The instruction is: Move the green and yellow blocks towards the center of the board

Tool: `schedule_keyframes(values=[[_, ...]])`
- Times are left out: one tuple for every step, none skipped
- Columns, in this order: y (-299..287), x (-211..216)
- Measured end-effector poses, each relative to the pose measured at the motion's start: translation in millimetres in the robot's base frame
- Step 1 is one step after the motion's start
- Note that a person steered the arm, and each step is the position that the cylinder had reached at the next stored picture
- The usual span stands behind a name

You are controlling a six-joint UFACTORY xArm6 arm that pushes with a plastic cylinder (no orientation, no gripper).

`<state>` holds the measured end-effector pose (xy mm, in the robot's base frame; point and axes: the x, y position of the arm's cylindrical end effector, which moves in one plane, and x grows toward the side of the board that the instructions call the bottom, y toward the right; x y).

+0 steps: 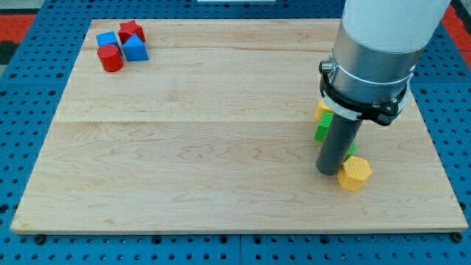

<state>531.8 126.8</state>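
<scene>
Surroundings: blue pegboard [22, 88] is seen around a pale wooden surface [191, 132], with a strip of red at the view's top left corner.
Surface: a rectangular board of light planks, with its grain running from the view's left to the view's right.
Arm: a wide white and grey cylinder [379, 44] is seen coming down from the view's top right, ringed by a black clamp, with a dark rod below it.
My tip [327, 172]: it is set down right of the surface's centre, in the lower half, at the left of the yellow hexagonal block and seemingly touching it.
Hand: none is fitted, so no open or closed state can be told; only the rod is shown.
Yellow hexagonal block [355, 174]: it is found just right of the tip, toward the surface's bottom right corner.
Second yellow block [322, 112]: it is largely hidden behind the rod and clamp, and its shape cannot be told.
Green block [322, 129]: it is seen just below the second yellow block, at the rod's left side, partly hidden.
Green sliver [352, 149]: a small green piece is seen at the rod's right, above the hexagonal block.
Top left corner: a red star block [131, 31], a blue block [107, 40], a blue triangular block [135, 49] and a red cylinder [111, 58] are clustered together, well apart from the tip.
</scene>
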Motion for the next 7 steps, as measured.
schedule_keyframes(values=[[1, 8], [0, 32], [-1, 54], [57, 52], [38, 26], [-3, -2], [0, -33]])
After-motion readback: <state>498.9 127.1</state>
